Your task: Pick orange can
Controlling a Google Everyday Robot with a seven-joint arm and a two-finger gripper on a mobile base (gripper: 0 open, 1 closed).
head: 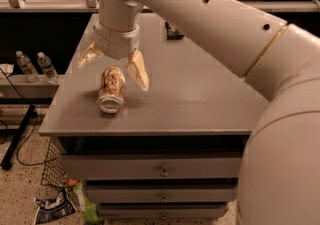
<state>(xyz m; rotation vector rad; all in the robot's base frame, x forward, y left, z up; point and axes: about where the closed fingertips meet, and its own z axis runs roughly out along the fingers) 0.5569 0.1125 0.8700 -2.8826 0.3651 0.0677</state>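
The orange can (112, 90), pale orange-tan with a cream and brown swirl and a silver end, lies on its side on the grey table (200, 99), silver end toward the front edge. My gripper (116, 66) hangs open just above the can's far end. One fingertip (141, 76) is right of the can and the other fingertip (86, 59) is to its left. The fingers straddle the can without gripping it.
A small dark object (172, 33) lies at the table's far side, partly behind my arm. Two water bottles (37, 66) stand on a low shelf to the left. Drawers (162, 171) sit under the tabletop. Litter (65, 206) lies on the floor.
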